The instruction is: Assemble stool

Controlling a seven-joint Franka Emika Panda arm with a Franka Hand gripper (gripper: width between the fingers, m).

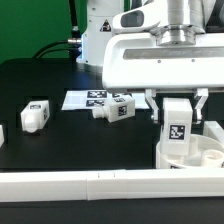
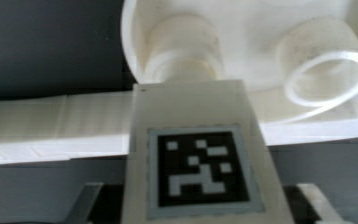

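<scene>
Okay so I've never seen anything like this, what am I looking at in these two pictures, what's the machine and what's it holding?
It is a robot arm putting together a small white plastic stool. One picture comes from a camera standing off to the side; the other from a camera on the arm's wrist, looking down past its claw. The claw is shut on one stool leg, a chunky block with a black-and-white square tag, held upright over the round seat. The seat rests against a long white rail. On the black table lie two loose legs, one towards the side camera's left and one mid-table, just in front of a flat marker board.
</scene>
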